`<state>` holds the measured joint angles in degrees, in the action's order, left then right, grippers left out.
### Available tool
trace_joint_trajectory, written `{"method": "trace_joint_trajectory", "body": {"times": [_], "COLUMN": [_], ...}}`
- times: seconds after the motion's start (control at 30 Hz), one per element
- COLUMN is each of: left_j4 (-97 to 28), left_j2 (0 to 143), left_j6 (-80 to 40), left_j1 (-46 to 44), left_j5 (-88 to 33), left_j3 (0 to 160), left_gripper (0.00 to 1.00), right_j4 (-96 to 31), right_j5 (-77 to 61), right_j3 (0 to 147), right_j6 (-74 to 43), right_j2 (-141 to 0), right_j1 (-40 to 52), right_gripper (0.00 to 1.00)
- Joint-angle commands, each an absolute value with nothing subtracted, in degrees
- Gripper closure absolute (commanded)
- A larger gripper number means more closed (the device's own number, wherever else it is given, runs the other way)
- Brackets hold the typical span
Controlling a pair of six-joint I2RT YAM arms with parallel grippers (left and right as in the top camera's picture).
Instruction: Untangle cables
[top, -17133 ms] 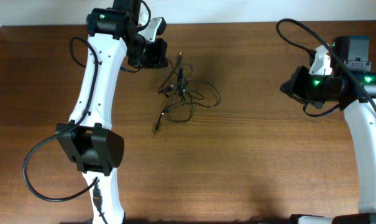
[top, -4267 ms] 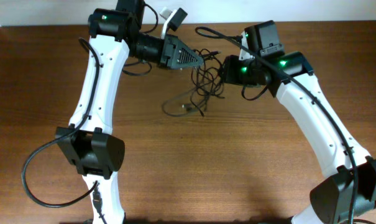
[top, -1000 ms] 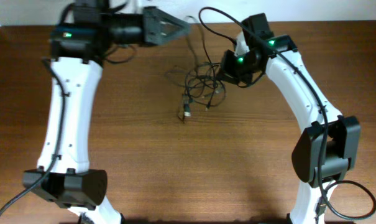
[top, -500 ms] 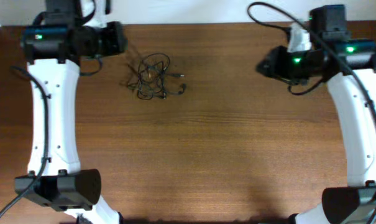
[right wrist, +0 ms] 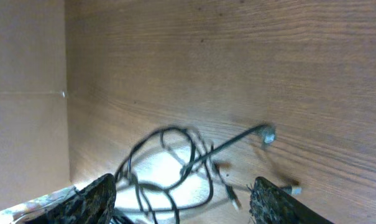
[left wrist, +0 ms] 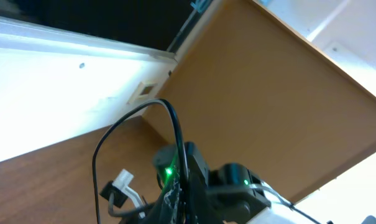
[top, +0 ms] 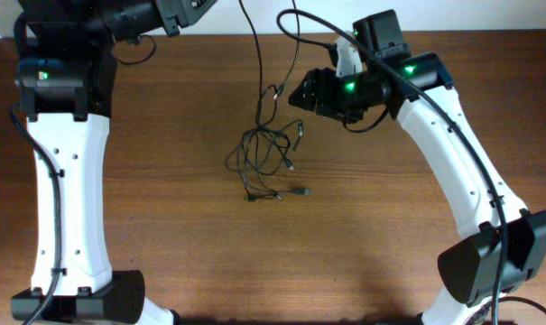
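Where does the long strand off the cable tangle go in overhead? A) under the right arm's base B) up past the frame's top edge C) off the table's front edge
B: the strand rises from the tangle and leaves at the top edge.

No readable text, label, brand, number or sign shows in any of the three views. The arms carry only green indicator lights, with no lettering that can be made out, and the wooden table (top: 282,262) bears no markings.
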<state>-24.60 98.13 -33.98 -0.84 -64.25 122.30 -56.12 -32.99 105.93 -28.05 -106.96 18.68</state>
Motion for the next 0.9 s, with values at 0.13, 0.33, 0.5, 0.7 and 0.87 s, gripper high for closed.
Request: {"method": "trace_joint_trajectory", "body": {"times": [0.13,0.33,0.5,0.7,0.87], "left_j4": [-25.82,-26.22,-26.22,-40.88,-59.44], "left_j2": [96.73,96.73,96.73,96.75,96.75], "left_j6": [-35.16,-36.51,-36.62,-30.52,-20.91], "left_j1": [-0.60,-0.60,-0.58,3.46,3.44], "left_j5": [-54.76,-56.62,-58.06,-39.62,-14.66], "left_j3": [123.04,123.04,123.07,123.04,123.04], "left_gripper": [1.00,1.00,1.00,1.00,1.00], "right_j4": [-54.63,-40.47,-35.97,-36.36,-47.99], "right_j5": [-51.00,-37.74,-34.87,-35.24,-27.81], "right_j3": [106.02,106.02,106.02,106.04,106.04], "right_j6": [-9.19,-11.16,-11.20,-19.64,-27.55], "right_j2": [-107.24,-108.31,-112.38,-107.66,-103.20], "right_j1": [19.55,24.21,26.11,21.87,16.78], "right_gripper": [0.26,0.25,0.80,0.96,0.96]}}
